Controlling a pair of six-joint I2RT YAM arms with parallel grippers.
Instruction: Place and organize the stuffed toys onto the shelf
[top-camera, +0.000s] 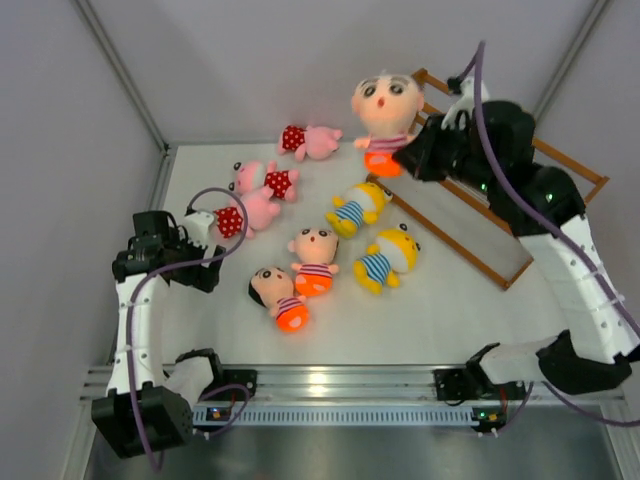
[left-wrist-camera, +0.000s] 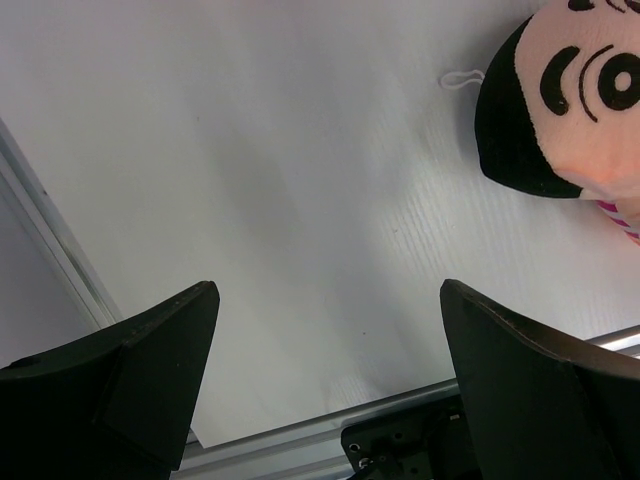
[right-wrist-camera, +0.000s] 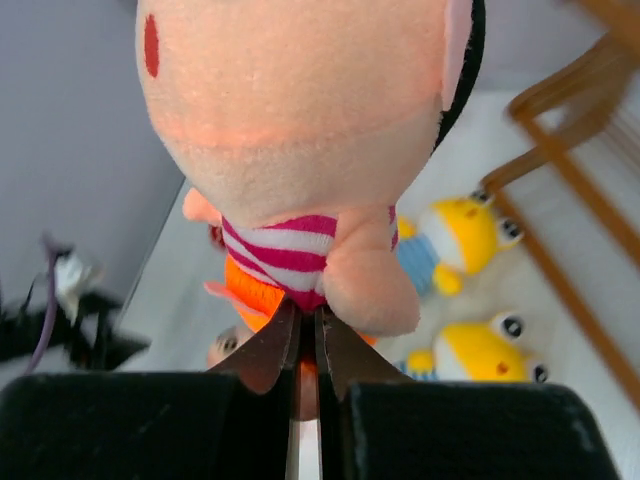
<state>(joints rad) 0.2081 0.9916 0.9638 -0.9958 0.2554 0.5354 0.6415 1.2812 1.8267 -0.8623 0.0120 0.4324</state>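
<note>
The right gripper (right-wrist-camera: 300, 350) is pressed together on the orange shorts of 1 peach-headed doll (top-camera: 385, 108), held off the table (top-camera: 470, 320) at the upper centre-right of the top view, just beside the upper left end of the shelf (top-camera: 505, 283). The doll's long axis runs top to bottom in the frame, head up, face to the overhead camera, feet toward the jaws.

The shelf lies diagonally along the right side. Below it, the lower right of the table is bare down to the near metal rail (top-camera: 330, 380).

The other 7 lie mid-table: 3 pink dolls (top-camera: 265, 182) at the upper left, 2 yellow dolls (top-camera: 388, 258) in the centre, 2 striped dolls (top-camera: 313, 258) below them.

The left gripper (left-wrist-camera: 328, 290) is spread wide over bare table at the lower left, near the table's left edge.
</note>
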